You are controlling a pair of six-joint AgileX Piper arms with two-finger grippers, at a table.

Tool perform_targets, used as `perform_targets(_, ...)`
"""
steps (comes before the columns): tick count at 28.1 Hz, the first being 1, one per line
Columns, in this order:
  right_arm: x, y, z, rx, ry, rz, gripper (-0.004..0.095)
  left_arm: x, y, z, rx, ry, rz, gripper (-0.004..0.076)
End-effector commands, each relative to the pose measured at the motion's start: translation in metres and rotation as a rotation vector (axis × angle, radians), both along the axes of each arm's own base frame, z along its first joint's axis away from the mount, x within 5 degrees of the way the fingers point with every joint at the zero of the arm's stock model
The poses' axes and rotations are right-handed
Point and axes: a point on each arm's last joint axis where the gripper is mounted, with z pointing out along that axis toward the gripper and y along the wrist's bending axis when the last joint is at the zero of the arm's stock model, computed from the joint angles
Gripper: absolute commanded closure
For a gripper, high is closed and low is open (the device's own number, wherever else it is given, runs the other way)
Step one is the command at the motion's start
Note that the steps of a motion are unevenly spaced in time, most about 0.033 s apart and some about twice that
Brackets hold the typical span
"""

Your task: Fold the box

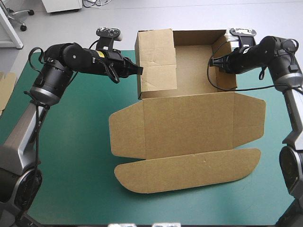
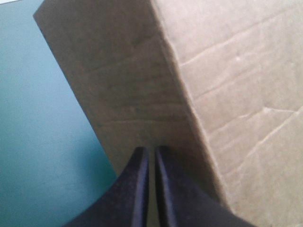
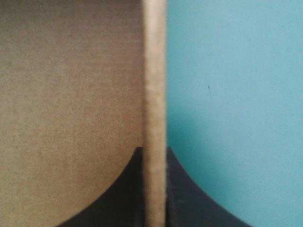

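Brown cardboard box (image 1: 189, 118), walls raised: R end effector (image 3: 155, 150) pinches its 3-o'clock wall; L end effector (image 2: 151, 149), near-closed, abuts 9-o'clock wall.

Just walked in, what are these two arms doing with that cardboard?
Two robot arms are folding a brown box on the teal-green table. Its far half stands as an open tray, and the lid lies flat toward the near edge. The right gripper pinches the tray's right wall. The left gripper, fingers together, sits against the outside of the left wall.
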Motion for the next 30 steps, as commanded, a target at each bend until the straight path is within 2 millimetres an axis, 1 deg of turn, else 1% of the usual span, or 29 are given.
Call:
perform_targets(1,-0.013,0.001,0.035,0.069,-0.128,-0.016,0.094,-0.022,-0.003,0.041,-0.033,-0.147,0.029,0.0698)
perform_targets(3,-0.013,0.001,0.035,0.069,-0.128,-0.016,0.094,-0.024,-0.005,0.044,0.006,-0.183,0.032,0.0696)
perform_targets(5,-0.013,0.001,0.035,0.069,-0.128,-0.016,0.094,-0.023,-0.005,0.046,0.006,-0.201,0.034,0.0658)
perform_targets(6,-0.013,0.001,0.035,0.069,-0.128,-0.016,0.094,-0.023,-0.005,0.046,0.001,-0.206,0.036,0.058)
perform_targets(10,-0.013,0.001,0.035,0.069,-0.128,-0.016,0.094,-0.025,-0.009,0.047,-0.053,-0.18,0.015,0.0309)
perform_targets(11,-0.013,0.001,0.035,0.069,-0.128,-0.016,0.0939,-0.025,-0.01,0.047,-0.059,-0.176,0.013,0.0253)
perform_targets(13,-0.013,0.001,0.035,0.069,-0.128,-0.016,0.094,-0.026,-0.01,0.048,-0.074,-0.173,0.009,0.02)
perform_targets(19,-0.013,0.001,0.035,0.069,-0.124,-0.015,0.094,-0.03,-0.015,0.053,-0.143,-0.167,-0.034,0.0194)
perform_targets(24,-0.013,0.001,0.035,0.067,-0.124,-0.015,0.094,-0.031,-0.015,0.055,-0.154,-0.164,-0.039,0.0194)
perform_targets(30,-0.013,0.001,0.035,0.066,-0.123,-0.015,0.094,-0.027,-0.013,0.05,-0.1,-0.169,-0.029,0.0195)
